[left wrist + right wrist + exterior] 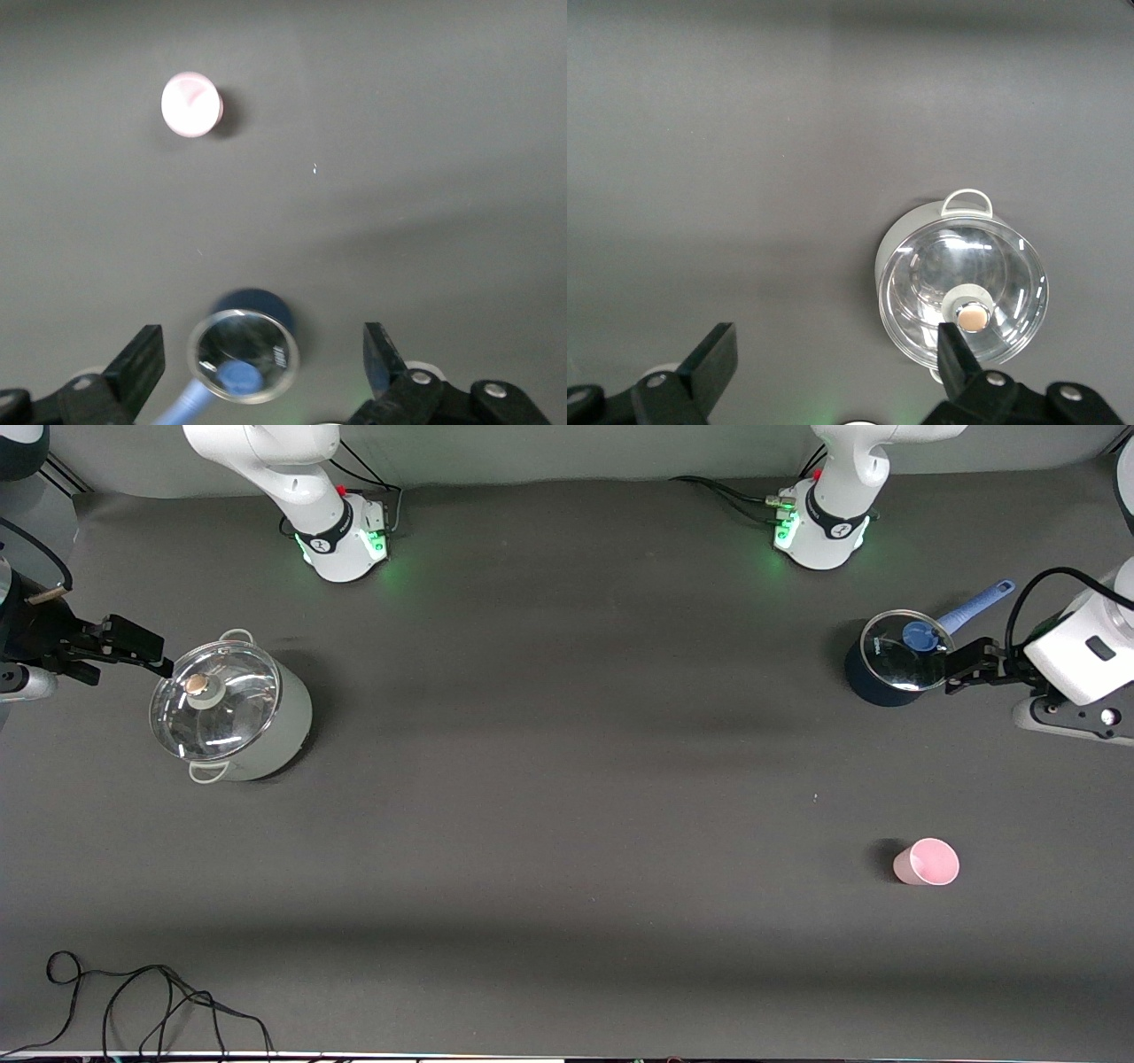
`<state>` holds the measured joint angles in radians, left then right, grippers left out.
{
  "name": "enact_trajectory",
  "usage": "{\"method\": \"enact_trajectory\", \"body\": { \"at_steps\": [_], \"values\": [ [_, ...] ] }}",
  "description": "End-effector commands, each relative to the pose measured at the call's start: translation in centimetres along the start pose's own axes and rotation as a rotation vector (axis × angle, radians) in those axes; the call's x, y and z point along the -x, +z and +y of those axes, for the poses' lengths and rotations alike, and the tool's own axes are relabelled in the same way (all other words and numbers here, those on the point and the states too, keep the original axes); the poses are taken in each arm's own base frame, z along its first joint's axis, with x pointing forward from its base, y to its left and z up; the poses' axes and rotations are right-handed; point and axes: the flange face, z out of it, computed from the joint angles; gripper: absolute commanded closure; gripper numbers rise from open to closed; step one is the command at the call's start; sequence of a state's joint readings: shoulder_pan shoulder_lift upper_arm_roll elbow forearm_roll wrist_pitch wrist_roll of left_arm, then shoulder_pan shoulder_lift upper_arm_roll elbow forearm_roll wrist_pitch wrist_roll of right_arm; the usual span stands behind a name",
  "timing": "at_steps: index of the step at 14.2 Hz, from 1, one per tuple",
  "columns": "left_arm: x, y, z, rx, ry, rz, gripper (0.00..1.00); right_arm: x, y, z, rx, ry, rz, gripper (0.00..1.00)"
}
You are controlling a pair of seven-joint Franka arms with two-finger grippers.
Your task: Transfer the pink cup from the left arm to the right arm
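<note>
The pink cup [926,862] stands upright on the dark table toward the left arm's end, nearer to the front camera than the blue saucepan; the left wrist view shows it from above [190,104]. My left gripper [961,669] hangs open over the saucepan's edge, well apart from the cup, with nothing between its fingers [263,347]. At the right arm's end, my right gripper [146,651] is open and empty over the table beside the white pot [835,345].
A blue saucepan [895,664] with a glass lid and blue handle sits under the left gripper. A white pot [230,708] with a glass lid stands next to the right gripper. Black cables [151,1001] lie at the table's front corner.
</note>
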<state>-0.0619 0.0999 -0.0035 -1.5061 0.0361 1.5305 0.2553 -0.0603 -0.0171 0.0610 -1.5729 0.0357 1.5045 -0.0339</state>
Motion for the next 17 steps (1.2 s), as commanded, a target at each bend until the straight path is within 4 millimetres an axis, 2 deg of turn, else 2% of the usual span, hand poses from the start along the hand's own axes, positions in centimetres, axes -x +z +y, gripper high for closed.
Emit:
{"method": "enact_trajectory", "body": {
  "at_steps": [1, 4, 5, 7, 10, 11, 14, 17],
  "values": [
    [0.8, -0.7, -5.9, 0.011, 0.248, 0.067, 0.0, 0.1, -0.1, 0.0, 0.005, 0.004, -0.009, 0.0],
    [2.6, 1.1, -11.8, 0.123, 0.365, 0.129, 0.0, 0.1, -0.1, 0.0, 0.005, 0.004, -0.009, 0.0],
    [2.7, 1.8, -12.9, 0.149, 0.41, 0.146, 0.0, 0.1, -0.1, 0.0, 0.005, 0.004, -0.009, 0.0],
    [2.9, 2.3, -13.6, 0.154, 0.445, 0.148, 0.0, 0.1, -0.1, 0.1, 0.005, 0.006, -0.009, 0.0],
    [3.8, 3.5, -16.8, 0.177, 0.572, 0.2, 0.0, 0.1, -0.1, 0.1, 0.005, 0.006, -0.009, 0.0],
    [4.3, 4.3, -18.5, 0.187, 0.585, 0.223, 0.0, 0.1, -0.1, 0.0, 0.005, 0.004, -0.009, 0.0],
    [5.3, 8.9, -23.5, 0.276, 0.642, 0.313, 0.0, 0.1, 0.1, -0.1, 0.005, 0.003, -0.012, 0.0],
    [6.3, 16.0, -28.8, 0.363, 0.696, 0.444, 0.0, 0.1, 0.1, -0.1, 0.005, 0.003, -0.012, 0.0]
  ]
}}
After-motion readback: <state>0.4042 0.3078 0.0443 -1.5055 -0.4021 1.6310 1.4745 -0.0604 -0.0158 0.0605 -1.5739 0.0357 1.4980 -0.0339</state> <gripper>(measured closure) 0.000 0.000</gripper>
